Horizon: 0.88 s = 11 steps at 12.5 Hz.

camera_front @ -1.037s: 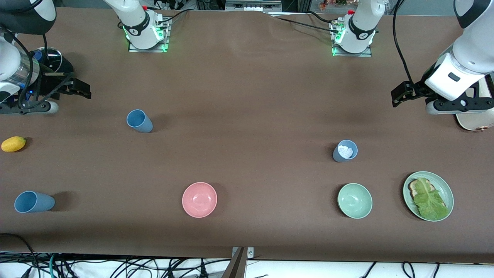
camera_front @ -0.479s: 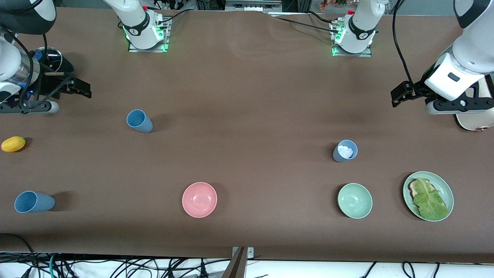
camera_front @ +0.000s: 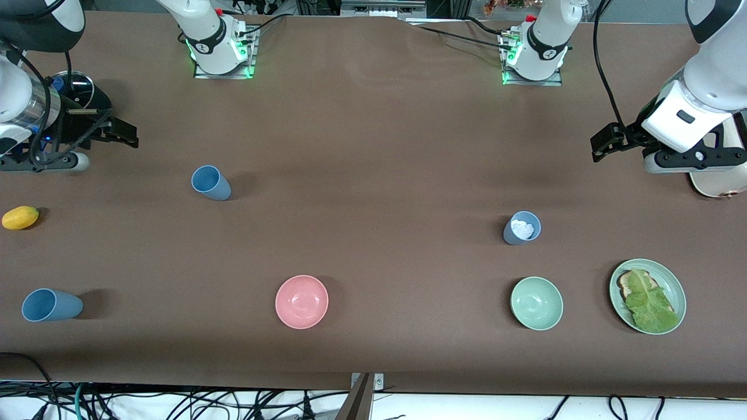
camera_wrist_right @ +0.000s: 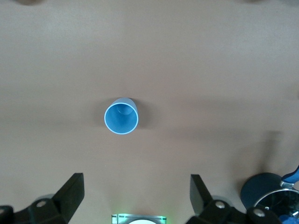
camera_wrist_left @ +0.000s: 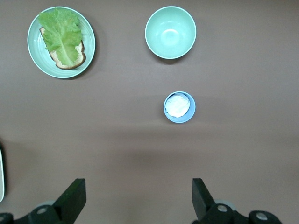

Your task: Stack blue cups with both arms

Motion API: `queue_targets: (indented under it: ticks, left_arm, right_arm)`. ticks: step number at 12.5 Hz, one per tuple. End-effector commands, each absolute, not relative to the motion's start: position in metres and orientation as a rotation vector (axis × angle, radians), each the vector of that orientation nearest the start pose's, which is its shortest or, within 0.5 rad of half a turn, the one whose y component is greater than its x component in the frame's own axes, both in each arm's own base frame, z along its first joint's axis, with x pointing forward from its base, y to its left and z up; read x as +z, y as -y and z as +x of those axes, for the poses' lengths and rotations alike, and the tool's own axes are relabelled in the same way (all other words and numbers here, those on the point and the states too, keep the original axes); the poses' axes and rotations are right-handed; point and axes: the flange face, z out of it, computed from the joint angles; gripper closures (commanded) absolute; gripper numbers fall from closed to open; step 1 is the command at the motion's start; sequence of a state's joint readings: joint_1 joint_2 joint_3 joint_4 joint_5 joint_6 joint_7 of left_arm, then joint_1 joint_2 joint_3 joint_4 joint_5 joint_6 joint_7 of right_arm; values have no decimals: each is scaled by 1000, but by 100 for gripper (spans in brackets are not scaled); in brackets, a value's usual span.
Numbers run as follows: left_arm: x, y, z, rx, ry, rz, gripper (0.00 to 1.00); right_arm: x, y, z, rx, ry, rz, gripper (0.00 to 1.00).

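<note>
Blue cups stand apart: one (camera_front: pixel 210 182) upper left of the frame, one (camera_front: pixel 51 305) lower left, a greyer one (camera_front: pixel 522 228) centre right, while the left gripper (camera_front: pixel 601 148) and right gripper (camera_front: pixel 125 135) hover spread, empty, at the edges.

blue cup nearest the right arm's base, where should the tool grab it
Grip the blue cup across its side wall just below the rim, coming down from above. It stands upright, mouth open and empty, nothing close beside it. The right tool, fingers open, hangs above the table.

Brown table (camera_front: pixel 373 146) with cups (camera_front: pixel 210 182), bowls (camera_front: pixel 302 301), plate (camera_front: pixel 648 296)
</note>
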<state>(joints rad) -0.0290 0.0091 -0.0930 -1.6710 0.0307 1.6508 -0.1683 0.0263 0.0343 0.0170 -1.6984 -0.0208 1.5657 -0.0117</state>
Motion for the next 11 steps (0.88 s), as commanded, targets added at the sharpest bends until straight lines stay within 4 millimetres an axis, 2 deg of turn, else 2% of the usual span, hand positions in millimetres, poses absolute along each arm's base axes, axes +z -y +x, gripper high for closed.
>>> queue_targets:
  ticks: [1,11]
  left_arm:
    - [583,67,558,38,72,-3137,0]
    - [582,64,558,52,70,-3135,0]
  right_arm:
    - [549,-22,555,297,103,-3147,0]
    - [548,-23,555,300,106,-3147,0]
